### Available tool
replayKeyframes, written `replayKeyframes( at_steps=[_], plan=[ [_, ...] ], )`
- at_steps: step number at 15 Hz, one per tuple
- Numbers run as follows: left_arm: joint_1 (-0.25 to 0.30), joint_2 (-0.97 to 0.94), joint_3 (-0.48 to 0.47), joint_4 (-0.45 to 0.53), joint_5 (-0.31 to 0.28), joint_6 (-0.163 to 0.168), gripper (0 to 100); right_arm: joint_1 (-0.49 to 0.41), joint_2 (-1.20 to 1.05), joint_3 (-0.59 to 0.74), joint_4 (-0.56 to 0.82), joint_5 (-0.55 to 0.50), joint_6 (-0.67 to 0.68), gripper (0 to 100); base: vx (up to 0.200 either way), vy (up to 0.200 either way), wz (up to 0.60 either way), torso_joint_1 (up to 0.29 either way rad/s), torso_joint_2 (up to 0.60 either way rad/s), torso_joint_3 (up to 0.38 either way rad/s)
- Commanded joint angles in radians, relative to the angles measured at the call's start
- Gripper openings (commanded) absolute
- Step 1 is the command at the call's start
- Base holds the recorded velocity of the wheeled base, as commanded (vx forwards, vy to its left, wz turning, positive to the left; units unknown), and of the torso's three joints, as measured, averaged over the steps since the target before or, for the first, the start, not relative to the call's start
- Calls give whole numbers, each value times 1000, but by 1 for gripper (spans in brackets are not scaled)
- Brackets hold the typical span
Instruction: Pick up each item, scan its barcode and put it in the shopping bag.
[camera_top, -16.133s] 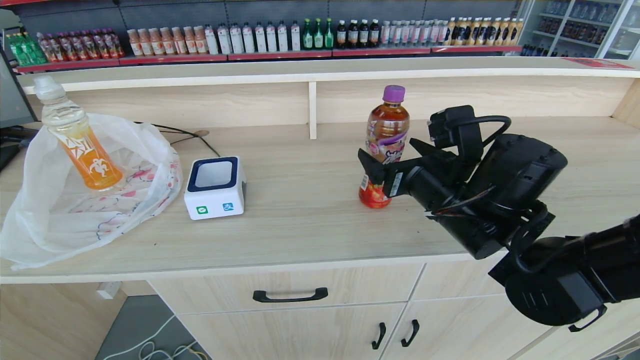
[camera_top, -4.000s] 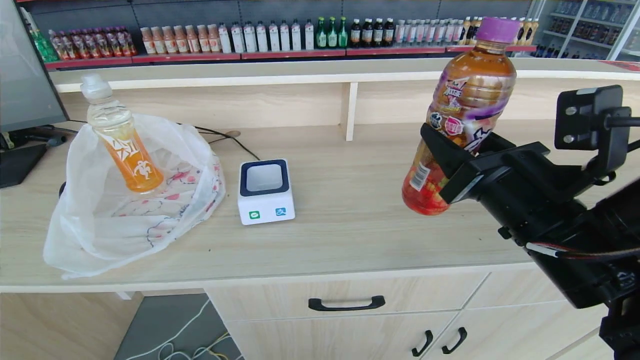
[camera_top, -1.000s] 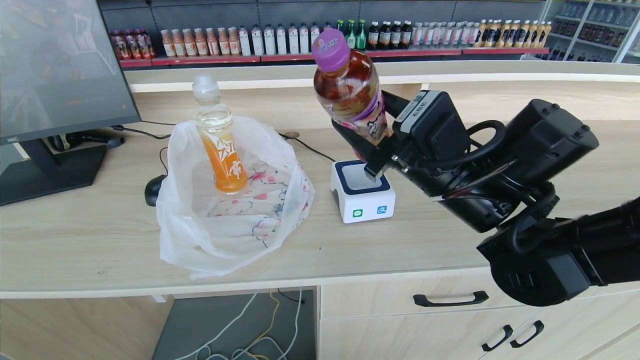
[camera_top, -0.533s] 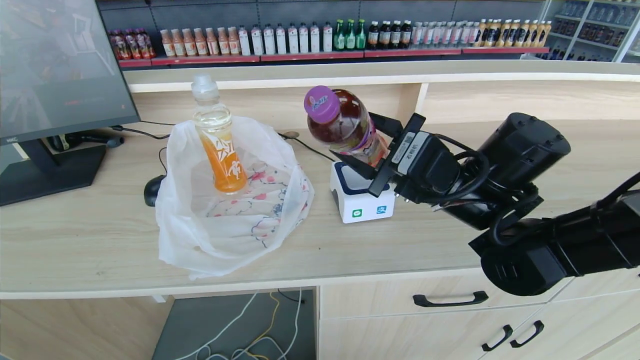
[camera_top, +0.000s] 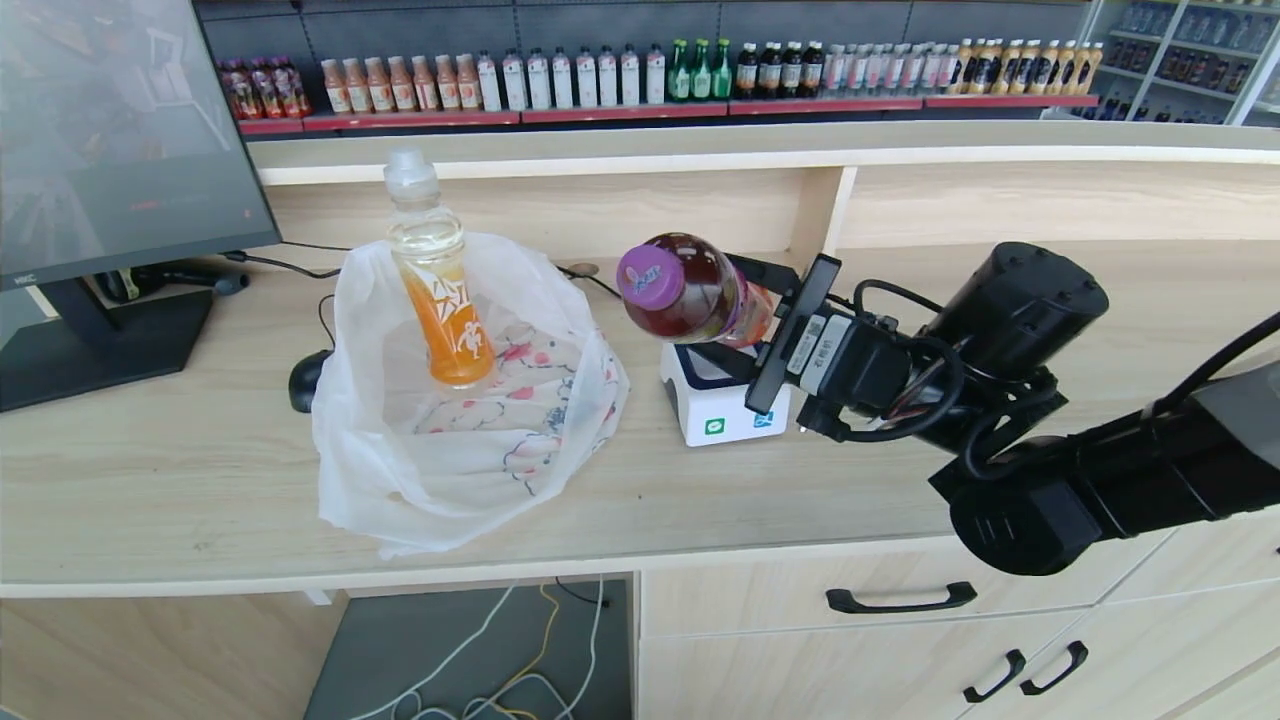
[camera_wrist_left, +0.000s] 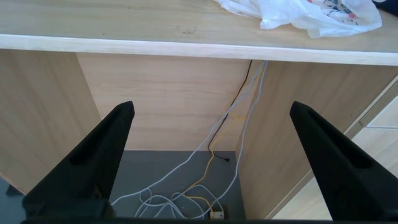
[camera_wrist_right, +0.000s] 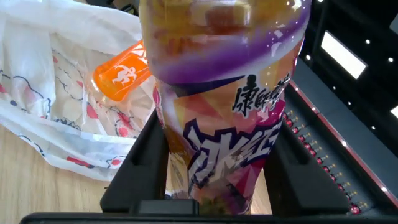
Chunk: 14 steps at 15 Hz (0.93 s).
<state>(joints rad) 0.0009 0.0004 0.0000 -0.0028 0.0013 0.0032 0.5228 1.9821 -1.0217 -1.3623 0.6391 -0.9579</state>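
Head view, Obs. 1: where's the item in hand?

Obs. 2: It's the purple-capped bottle (camera_top: 690, 295), clamped in the right gripper (camera_top: 765, 320), whose fingers are closed on the bottle's body. It is tipped nearly flat, with the cap toward the bag side and the camera. It's held off the counter (camera_top: 150, 480) directly above the scanner (camera_top: 715, 415). Close to it, and I can't tell if they touch.

Obs. 1: Why laid over like that?

Obs. 2: The scanner window faces up. My read is that the tilt turns the label's side down to the window. The barcode itself isn't visible, so I can't confirm it faces the glass. I'd judge this the scan step, with bagging not yet done.

Obs. 1: Bag?

Obs. 2: The shopping bag (camera_top: 450, 440) is just beside the scanner on the robot's left, its mouth slumped open. An orange bottle (camera_top: 440, 310) stands upright inside. It's a short carry from scanner to bag, which is likely why they sit side by side.

Obs. 1: Other arm?

Obs. 2: The left gripper (camera_wrist_left: 211, 109) is spread wide and holds nothing. It is low in front of the counter's edge, with loose cables (camera_wrist_left: 186, 193) beyond it.

Obs. 1: Surface, room?

Obs. 2: The counter is pale wood-grain and smooth, with a raised back ledge (camera_top: 600, 160) and black-handled drawers (camera_top: 740, 610) below. A monitor (camera_top: 110, 130) and a mouse (camera_top: 303, 382) are at the far left. Behind are shop shelves (camera_top: 650, 75) lined with drinks.
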Motion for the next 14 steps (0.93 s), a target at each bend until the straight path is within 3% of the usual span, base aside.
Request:
replayKeyframes(
  at_steps=[1,14],
  plan=[
    [1,0,0,0,0,0,100,-3,12,0,0,8,-15,0,0,0,0,0,0,0],
    [1,0,0,0,-1,0,100,-26,15,-1,3,71,-27,0,0,0,0,0,0,0]
  ],
)
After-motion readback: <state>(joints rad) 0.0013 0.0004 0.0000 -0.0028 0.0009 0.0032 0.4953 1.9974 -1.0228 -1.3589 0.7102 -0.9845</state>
